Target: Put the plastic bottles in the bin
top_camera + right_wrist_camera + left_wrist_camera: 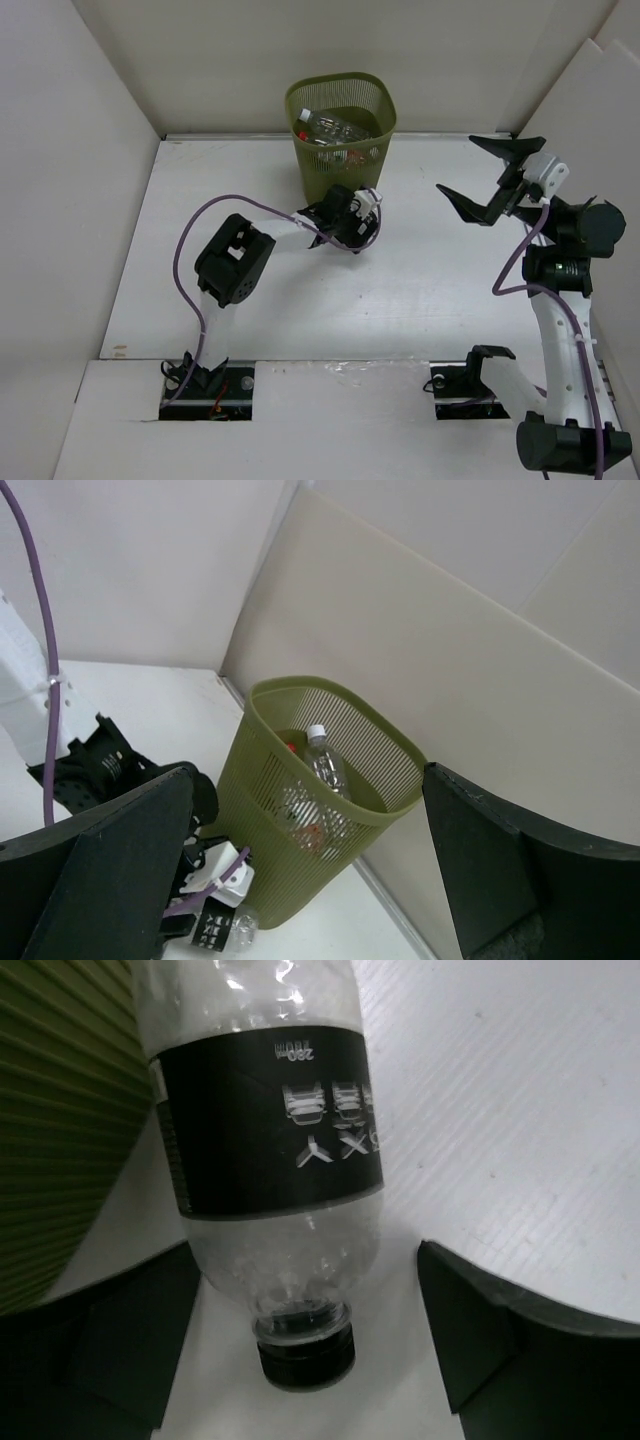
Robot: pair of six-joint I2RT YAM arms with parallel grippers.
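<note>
While the left gripper (pixel 308 1250) gapes around it, the black-labelled bottle (pixel 270 1130) lies beside the bin (pixel 50 1110), cap toward the wrist.

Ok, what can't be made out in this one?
Left wrist view: the black-label bottle loses its base to the top edge; its label print is too blurred to read.
Top view: that bottle is hidden under the left pincer.
Top and right wrist views: the mesh wall of the bin screens its contents, so the number of bottles inside is unclear.
</note>
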